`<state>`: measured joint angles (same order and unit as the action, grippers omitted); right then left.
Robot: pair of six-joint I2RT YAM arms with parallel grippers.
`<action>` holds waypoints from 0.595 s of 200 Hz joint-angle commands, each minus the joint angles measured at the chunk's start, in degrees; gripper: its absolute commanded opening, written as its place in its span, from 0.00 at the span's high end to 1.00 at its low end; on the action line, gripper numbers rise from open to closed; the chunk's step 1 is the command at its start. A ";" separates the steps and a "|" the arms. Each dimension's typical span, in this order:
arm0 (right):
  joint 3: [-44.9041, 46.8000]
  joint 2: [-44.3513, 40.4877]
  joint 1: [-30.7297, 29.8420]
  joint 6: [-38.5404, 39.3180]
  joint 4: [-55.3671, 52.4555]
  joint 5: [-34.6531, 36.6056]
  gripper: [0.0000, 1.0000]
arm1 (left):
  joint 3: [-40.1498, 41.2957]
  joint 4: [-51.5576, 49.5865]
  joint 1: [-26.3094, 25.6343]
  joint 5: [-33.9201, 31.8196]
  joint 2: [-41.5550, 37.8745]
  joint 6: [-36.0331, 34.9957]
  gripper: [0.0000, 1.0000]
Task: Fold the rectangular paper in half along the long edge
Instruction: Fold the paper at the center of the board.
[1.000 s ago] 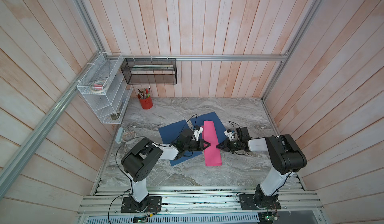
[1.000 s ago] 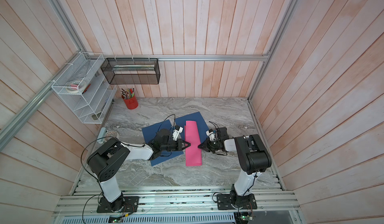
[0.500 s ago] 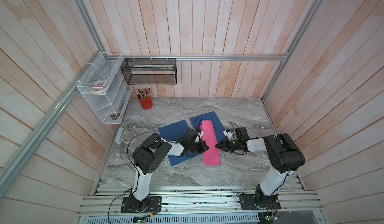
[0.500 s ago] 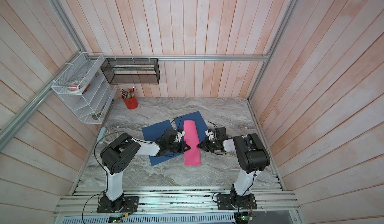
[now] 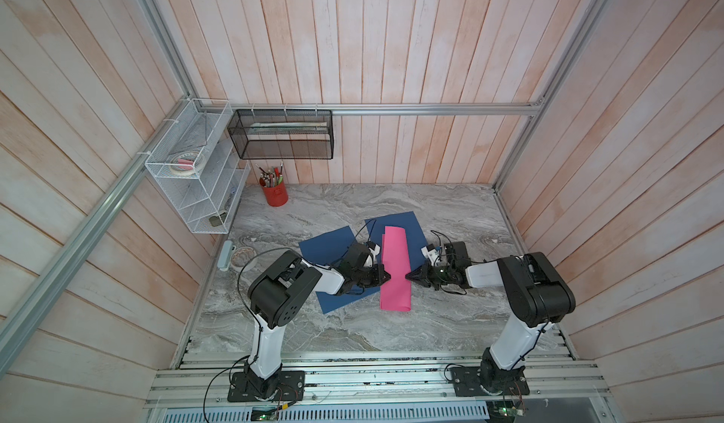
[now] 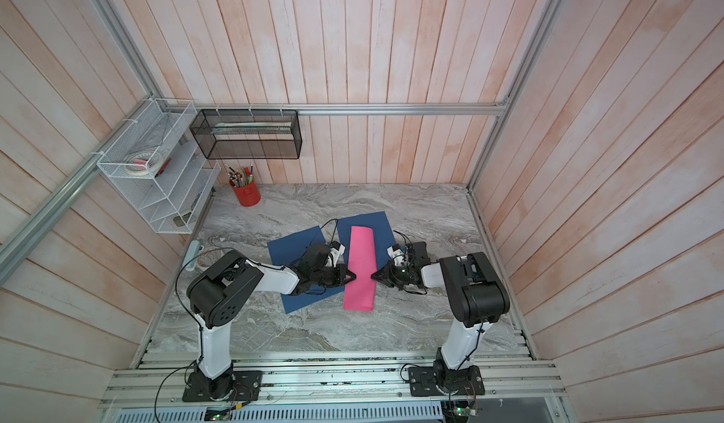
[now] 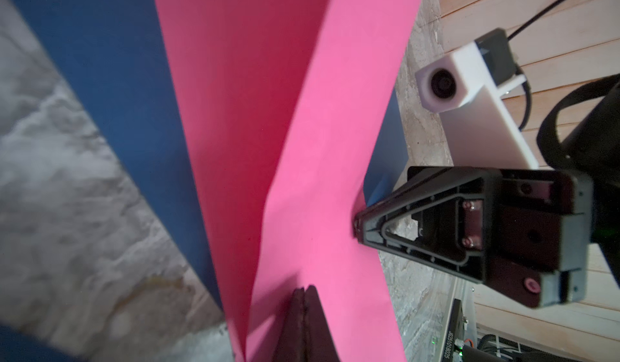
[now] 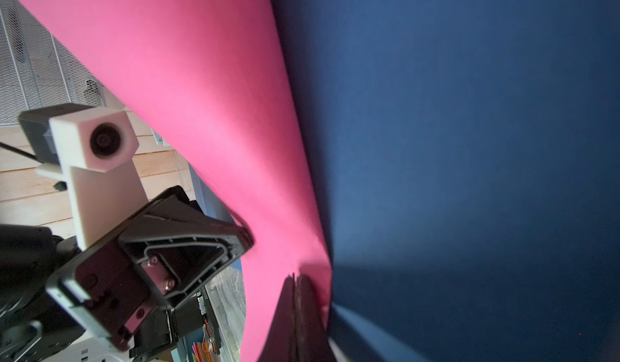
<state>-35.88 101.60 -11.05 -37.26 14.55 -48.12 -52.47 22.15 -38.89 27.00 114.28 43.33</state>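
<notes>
Centrally on the marble bench, the pink paper lies doubled over into a long narrow strip, its length running from the back edge toward the front edge. Its far half overlaps a dark blue sheet and its near end rests on bare marble. A second blue sheet lies just beside it, toward the left edge. In both top views the left gripper and the right gripper meet the strip from opposite long edges, about midway along it, with their tips pointing at each other. Both are clenched, jaws pressed together with nothing seen between them, and each tip touches the paper. In the left wrist view the strip is not flat: a ridge runs along its length. A red pencil cup stands near the back left corner.
</notes>
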 commanded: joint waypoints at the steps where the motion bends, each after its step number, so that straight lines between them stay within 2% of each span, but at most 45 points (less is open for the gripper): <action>1: 2.67 -2.18 3.13 2.77 -5.81 1.84 1.00 | 3.15 -6.74 1.29 -4.28 1.64 0.52 1.00; 31: 2.77 -5.07 3.49 4.44 -8.86 2.51 1.00 | 3.51 -6.00 1.37 -3.88 2.17 0.88 1.00; 68: 1.18 -8.91 -3.55 0.13 -5.90 3.30 1.00 | 3.57 -5.71 1.37 -3.63 2.32 0.88 1.00; 93: 2.14 -8.68 -5.13 -4.05 -0.85 3.46 1.00 | 3.86 -5.26 1.37 -3.42 2.50 1.05 1.00; 119: 2.88 -5.99 -5.09 -3.97 0.06 3.64 1.00 | 3.86 -4.93 1.37 -2.93 2.97 1.23 1.00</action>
<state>-33.78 93.38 -16.12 -39.44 12.29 -45.74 -51.13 24.77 -38.50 27.18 114.26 44.45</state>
